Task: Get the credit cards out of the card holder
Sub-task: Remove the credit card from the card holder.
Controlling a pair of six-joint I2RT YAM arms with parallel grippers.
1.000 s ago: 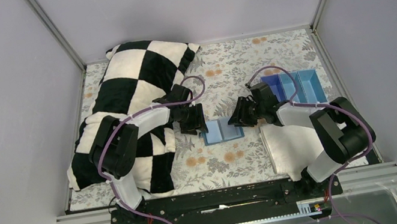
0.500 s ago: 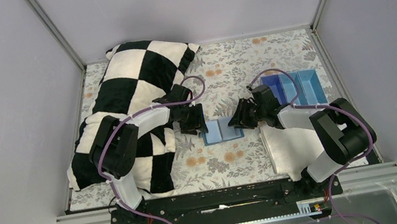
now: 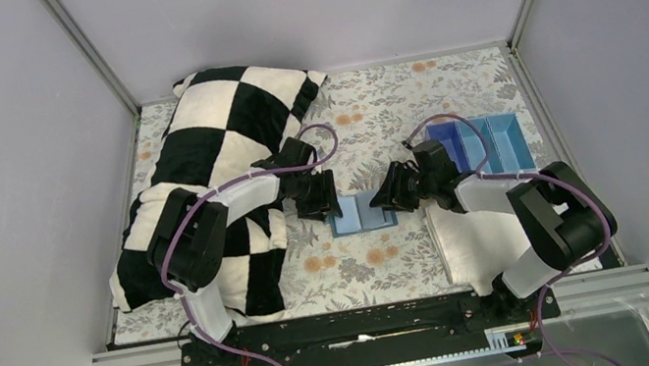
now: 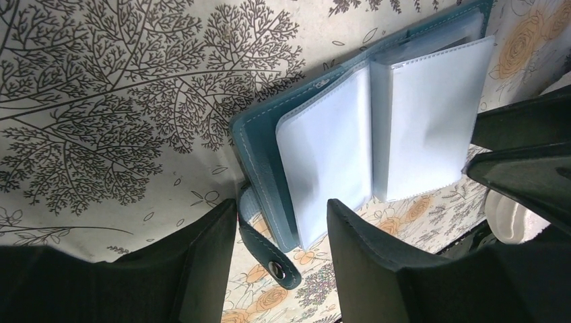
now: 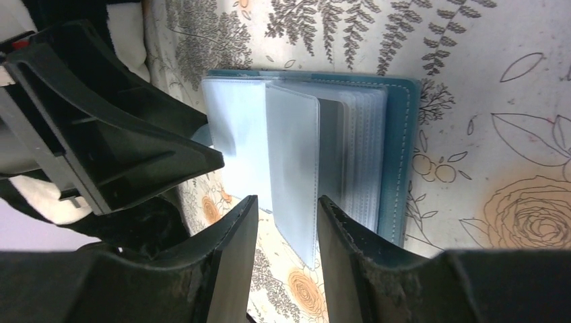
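The teal card holder (image 3: 363, 213) lies open on the floral cloth between my two grippers. In the left wrist view its clear sleeves (image 4: 377, 128) face up and its snap strap (image 4: 269, 249) lies between my fingers. My left gripper (image 4: 283, 222) is open and straddles the holder's left edge and strap; it also shows in the top view (image 3: 327, 206). My right gripper (image 5: 286, 208) is open, with one loose clear sleeve (image 5: 293, 168) standing up between its fingers. In the top view it (image 3: 387, 198) sits at the holder's right edge. I cannot make out any cards in the sleeves.
A black-and-white checked pillow (image 3: 217, 156) fills the left side, under the left arm. A blue compartment tray (image 3: 483, 144) stands at the right behind the right arm. A white cloth (image 3: 475, 242) lies under the right arm. The enclosure walls close in on both sides.
My right gripper has edged a little left, onto the holder's right side. The left gripper and the holder have hardly moved.
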